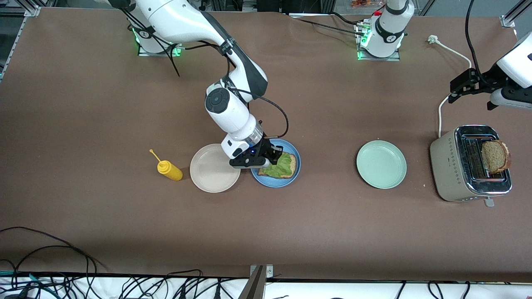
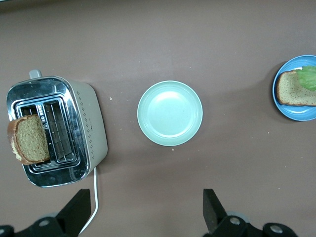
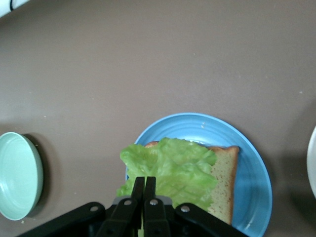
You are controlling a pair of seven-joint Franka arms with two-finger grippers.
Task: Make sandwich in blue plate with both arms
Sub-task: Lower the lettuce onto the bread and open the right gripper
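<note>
Nearest your front camera sit the beige plate [image 1: 215, 168] and, just beside it, the blue plate [image 1: 291, 175], with a yellow squeeze bottle [image 1: 169, 170] lying beside the beige plate toward the right arm's end of the table. On the blue plate you see one slice of brown bread [image 1: 291, 164] covered for the most part by a crinkly green lettuce leaf [image 1: 279, 166]. Your right gripper [image 1: 266, 163] is in the air above that plate, its fingers [image 3: 143, 197] pressed together on the edge of the leaf, pinching it. An empty pale green plate [image 1: 381, 164] sits in the middle, well apart from the blue one, toward the left arm's end. Past it stands a beige and chrome toaster [image 1: 447, 164] with a second brown slice [image 1: 494, 156] standing up out of one slot and leaning over its edge; a white cord [image 1: 440, 112] trails from it. Your left gripper [image 1: 455, 92] hangs in the air over the table just above the toaster's end, its fingers [image 2: 213, 206] spread wide and holding nothing.
</note>
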